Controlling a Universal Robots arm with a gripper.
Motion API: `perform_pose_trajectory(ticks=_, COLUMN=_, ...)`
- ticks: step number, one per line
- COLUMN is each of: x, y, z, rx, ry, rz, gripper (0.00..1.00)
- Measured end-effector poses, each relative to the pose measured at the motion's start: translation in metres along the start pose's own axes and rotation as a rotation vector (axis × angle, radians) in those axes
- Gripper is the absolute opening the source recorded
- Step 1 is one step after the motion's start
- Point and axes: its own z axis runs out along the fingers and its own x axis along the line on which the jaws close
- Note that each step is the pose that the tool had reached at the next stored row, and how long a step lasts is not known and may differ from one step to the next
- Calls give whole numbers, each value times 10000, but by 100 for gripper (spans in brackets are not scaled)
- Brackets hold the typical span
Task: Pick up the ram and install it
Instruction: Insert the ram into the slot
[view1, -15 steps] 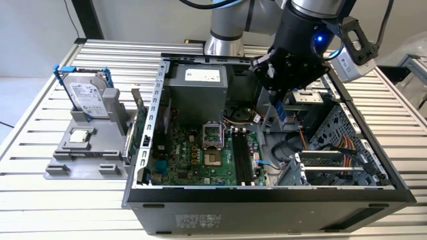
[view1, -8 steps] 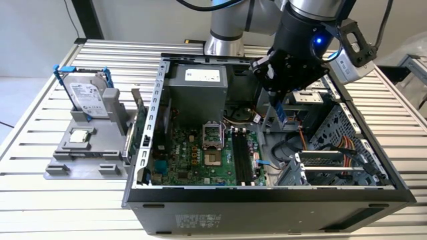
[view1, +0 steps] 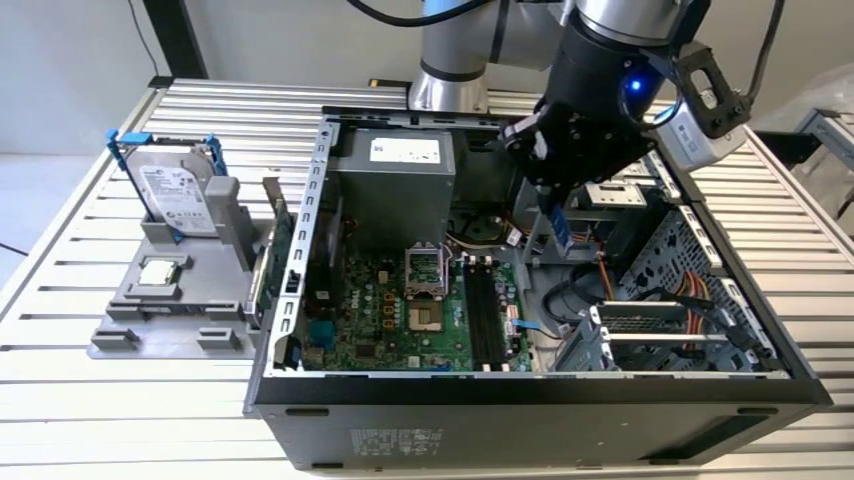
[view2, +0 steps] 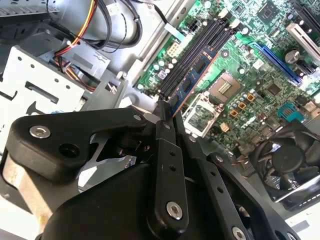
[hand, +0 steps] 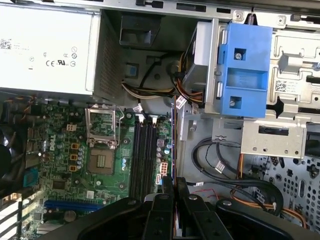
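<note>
Pinching the ram by one end, the tool hangs to the right of the memory slots; squaring its edge with a slot looks essential.

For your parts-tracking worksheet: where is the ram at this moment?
The ram hangs clamped in the gripper in the exterior view's right half, inside the open case, to the right of the black memory slots.

Exterior view: bright, even, diffuse light; pale table slats slightly glary, case interior shaded, blue LED glowing. Second wrist view: gripper near-black foreground, ram well lit. First wrist view: power supply washes out white.
</note>
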Motion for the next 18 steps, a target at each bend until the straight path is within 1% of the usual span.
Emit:
perform_pose_trajectory(ticks=5, x=0, y=-1, z=26, rx=6, ry=-17, rz=-1, gripper=0)
perform_pose_trajectory(ticks=10, x=1, y=-3, z=68, rx=11, ry=-59, rz=-3, gripper=0)
perform_pose_trajectory(ticks=18, x=2, y=-7, z=141, rx=13, ry=-66, rz=12, gripper=0)
